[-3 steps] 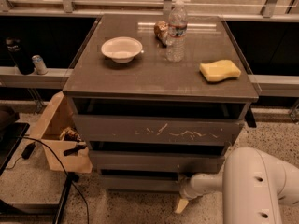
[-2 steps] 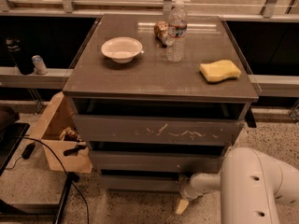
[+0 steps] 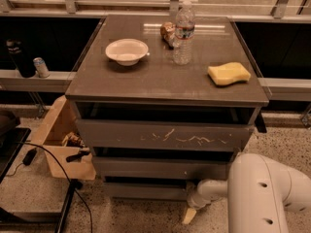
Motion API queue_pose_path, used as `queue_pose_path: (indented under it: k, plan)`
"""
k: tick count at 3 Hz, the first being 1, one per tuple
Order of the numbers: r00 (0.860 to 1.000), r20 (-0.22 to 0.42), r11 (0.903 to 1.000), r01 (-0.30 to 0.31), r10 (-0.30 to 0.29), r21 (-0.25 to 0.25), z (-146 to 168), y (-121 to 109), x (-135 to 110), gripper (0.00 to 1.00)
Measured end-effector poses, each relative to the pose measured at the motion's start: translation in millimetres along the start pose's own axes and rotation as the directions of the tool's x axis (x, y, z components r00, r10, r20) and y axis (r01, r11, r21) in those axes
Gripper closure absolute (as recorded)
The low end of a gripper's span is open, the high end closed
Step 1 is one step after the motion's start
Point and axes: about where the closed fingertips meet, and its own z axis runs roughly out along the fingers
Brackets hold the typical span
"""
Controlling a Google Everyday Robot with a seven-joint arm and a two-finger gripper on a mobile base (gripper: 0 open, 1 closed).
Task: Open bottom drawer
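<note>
A grey cabinet holds three drawer fronts. The bottom drawer (image 3: 146,190) is the slim plain dark grey front just above the floor, below the scratched front (image 3: 165,136) and the middle front (image 3: 160,168). My white arm (image 3: 262,198) comes in from the lower right. Its gripper (image 3: 191,212) hangs at the bottom drawer's right end, close to the floor, with a pale fingertip (image 3: 188,216) pointing down. Whether it touches the drawer front is hidden by the wrist.
On the cabinet top (image 3: 160,81) stand a white bowl (image 3: 127,51), a water bottle (image 3: 183,33), a brown object (image 3: 168,32) and a yellow sponge (image 3: 228,74). A cardboard box (image 3: 60,140) and black cables (image 3: 53,164) lie at the left on the speckled floor.
</note>
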Motion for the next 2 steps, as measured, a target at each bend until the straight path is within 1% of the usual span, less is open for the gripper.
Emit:
queue_pose_path:
  k: [1,2]
  plan:
    - [1.000,0.000,1.0000,-0.001,0.001,-0.001,-1.5,0.6,-0.4,0.00]
    - [1.000,-0.005,0.9998,-0.012,0.012,-0.013,-2.5,6.2,1.9,0.00]
